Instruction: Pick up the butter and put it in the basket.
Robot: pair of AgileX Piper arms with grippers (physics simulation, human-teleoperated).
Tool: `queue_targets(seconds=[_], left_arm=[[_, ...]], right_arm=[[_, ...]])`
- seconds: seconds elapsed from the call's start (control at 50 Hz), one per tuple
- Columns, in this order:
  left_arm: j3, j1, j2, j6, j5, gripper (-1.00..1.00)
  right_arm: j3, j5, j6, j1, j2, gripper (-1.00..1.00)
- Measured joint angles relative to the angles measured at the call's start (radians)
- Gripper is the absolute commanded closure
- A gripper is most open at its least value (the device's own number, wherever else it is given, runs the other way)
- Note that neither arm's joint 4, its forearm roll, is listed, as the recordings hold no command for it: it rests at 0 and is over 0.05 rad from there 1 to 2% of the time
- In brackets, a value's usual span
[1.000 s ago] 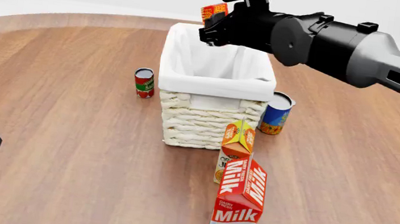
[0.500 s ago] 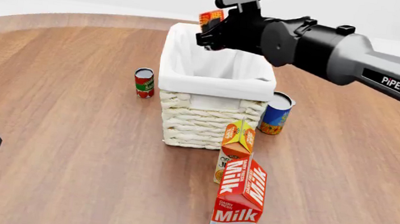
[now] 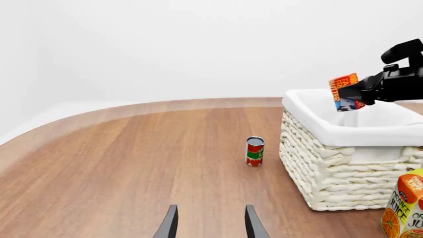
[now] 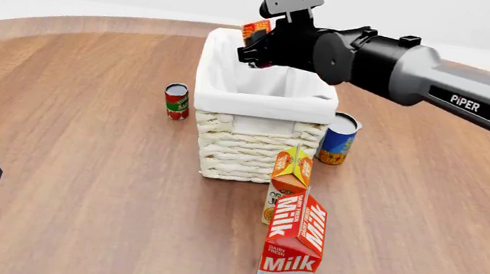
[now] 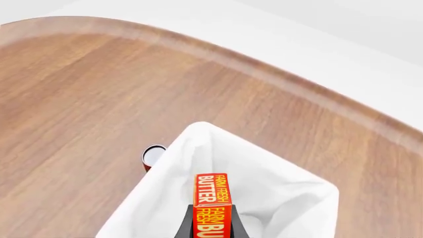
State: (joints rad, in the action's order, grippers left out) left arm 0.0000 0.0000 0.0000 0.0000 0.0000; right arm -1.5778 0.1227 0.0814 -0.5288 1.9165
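While gripped by right hand (image 4: 259,41), butter (image 4: 258,25) above basket (image 4: 264,97)

Light is bright, even and diffuse, with no single visible source. The wooden table (image 4: 87,125) shows a soft sheen and no hard glare. Shadows are faint: a weak dark patch lies under the basket (image 4: 257,149) and beside the milk carton (image 4: 291,255). The white backdrop is flat and featureless. Every view is sharp from near to far, with no blur or edge distortion.
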Motion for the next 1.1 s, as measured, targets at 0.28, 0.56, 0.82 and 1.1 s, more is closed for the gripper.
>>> queue_targets(seconds=[0.28, 0.56, 0.82, 1.1], left_arm=[[0.000, 0.000, 0.000, 0.000, 0.000, -1.00], [0.000, 0.000, 0.000, 0.000, 0.000, -1.00], [0.000, 0.000, 0.000, 0.000, 0.000, -1.00], [0.000, 0.000, 0.000, 0.000, 0.000, -1.00]], right_arm=[[0.011, -0.009, 0.001, 0.002, 0.009, 1.00], [0.007, -0.010, 0.005, 0.005, 0.020, 1.00], [0.005, -0.011, 0.011, 0.011, 0.027, 1.00], [0.000, -0.014, 0.013, 0.015, 0.021, -1.00]])
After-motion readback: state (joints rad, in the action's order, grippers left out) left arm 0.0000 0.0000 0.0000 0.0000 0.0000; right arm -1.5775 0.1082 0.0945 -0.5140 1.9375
